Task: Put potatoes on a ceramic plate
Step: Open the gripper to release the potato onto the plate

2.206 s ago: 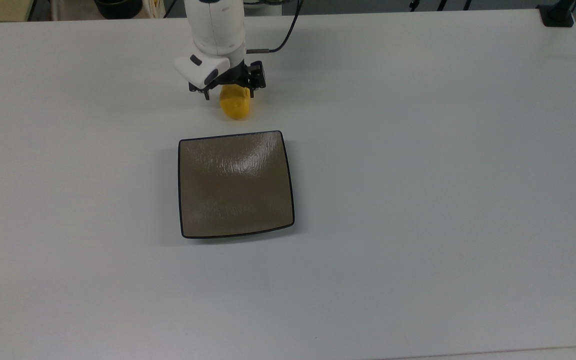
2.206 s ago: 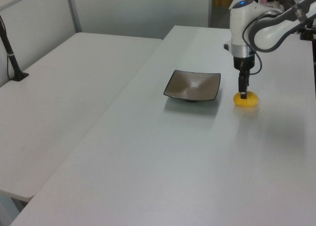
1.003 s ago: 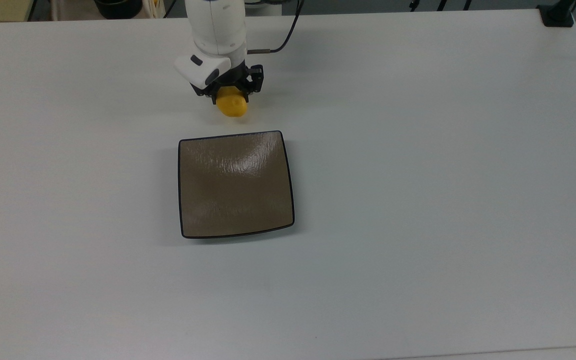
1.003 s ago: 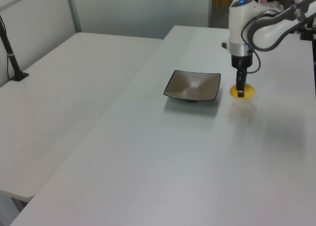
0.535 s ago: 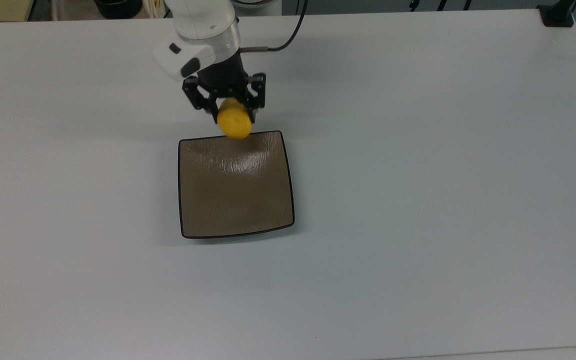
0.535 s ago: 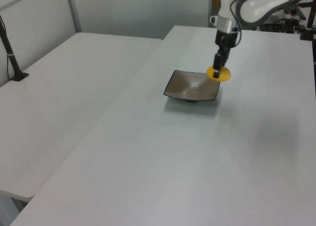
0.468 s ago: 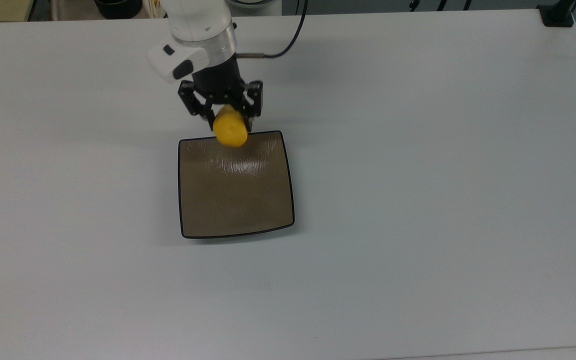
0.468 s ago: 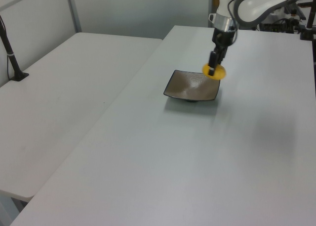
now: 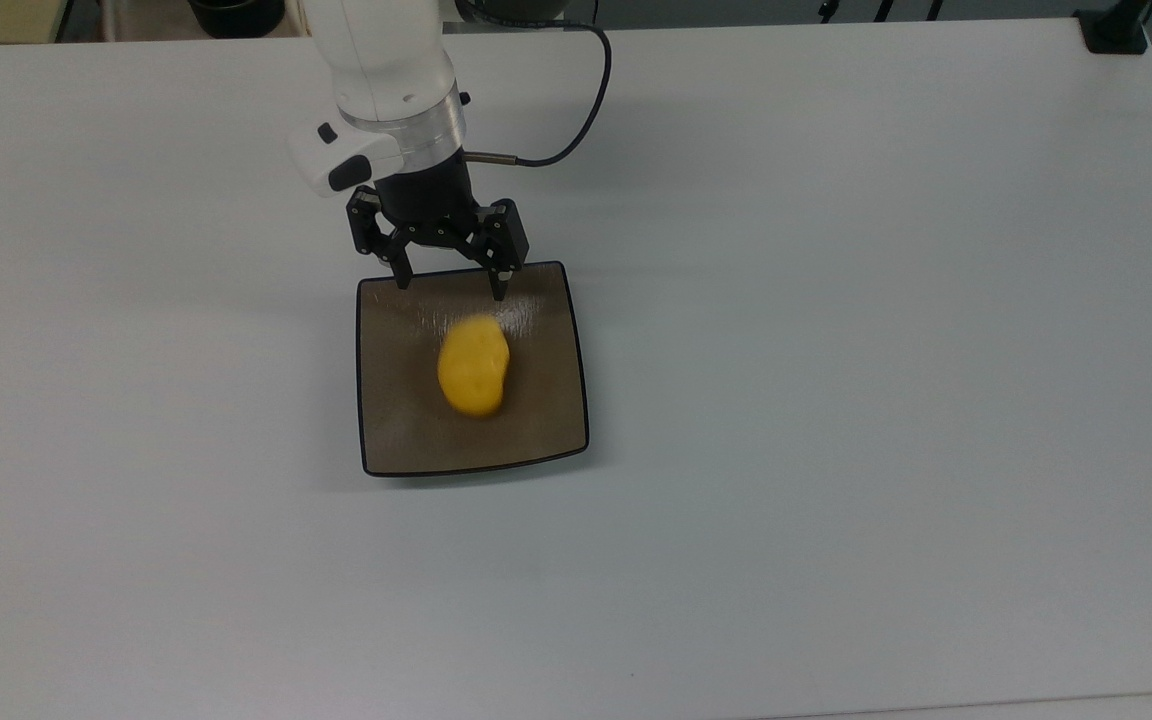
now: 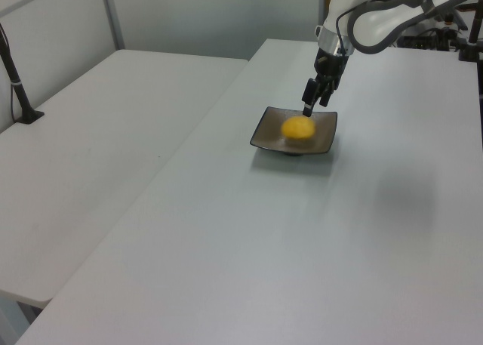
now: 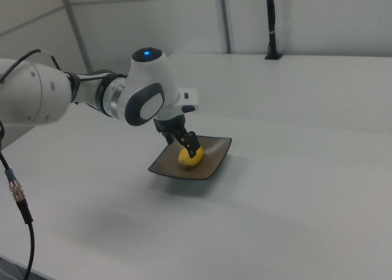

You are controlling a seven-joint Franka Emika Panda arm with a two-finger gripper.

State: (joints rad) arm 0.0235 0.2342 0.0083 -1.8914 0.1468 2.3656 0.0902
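Observation:
A yellow-orange potato (image 9: 474, 377) lies near the middle of the square brown ceramic plate (image 9: 401, 440), free of any grip. It is also on the plate (image 10: 266, 136) as a yellow lump (image 10: 298, 128) in the left view, and in the right view the potato (image 11: 189, 158) rests on the dish (image 11: 214, 158). My gripper (image 9: 449, 287) hangs open over the plate's edge at the top view's top, its fingers spread with nothing between them. The gripper (image 10: 308, 112) stands just above the potato in the left view.
The plate sits on a wide white table (image 9: 836, 400). A black cable (image 9: 581, 110) runs from the arm's wrist. A black post (image 10: 16, 81) is clamped to a second table at the left view's left. A clamp (image 9: 1116, 30) sits at the table's far corner.
The gripper carried the potato from the table beside the plate up and over the plate's edge, then opened. The potato now lies on the plate.

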